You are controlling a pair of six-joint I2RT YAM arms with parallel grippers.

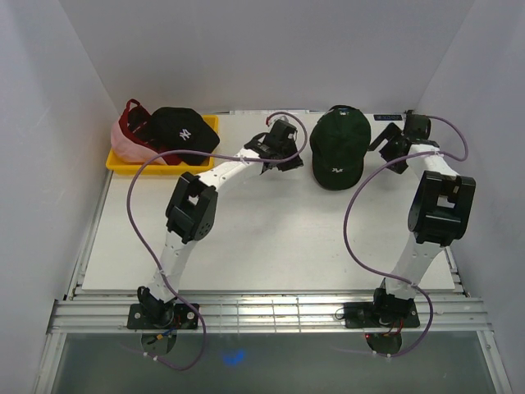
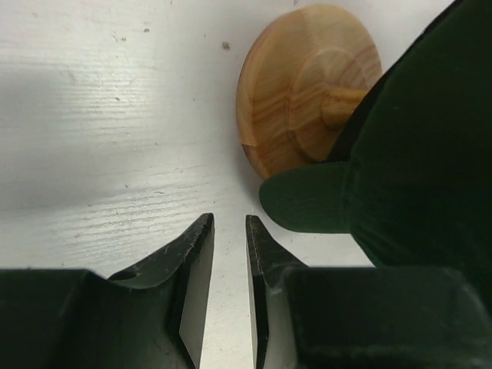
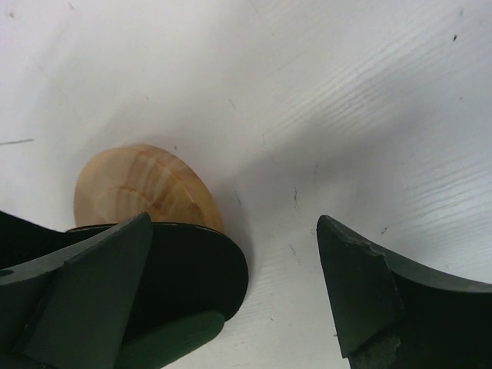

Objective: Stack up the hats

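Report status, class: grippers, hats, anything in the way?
Left gripper nearly shut, empty. Right gripper open, empty. Green hat on wooden stand; black hat atop others in yellow tray. Nothing blocking.

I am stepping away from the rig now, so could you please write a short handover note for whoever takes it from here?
Left gripper: jaws nearly closed with a thin gap, holding nothing, beside the dark green hat's brim.
Right gripper: open, empty, over the table by the wooden stand.
Hats: the dark green hat sits on the wooden stand at the back of the table, between the two grippers. The black hat, the dark red hat and the pink hat lie piled in the yellow tray at back left.
Done: one hat on the stand.
Left: move the three tray hats onto the green one.
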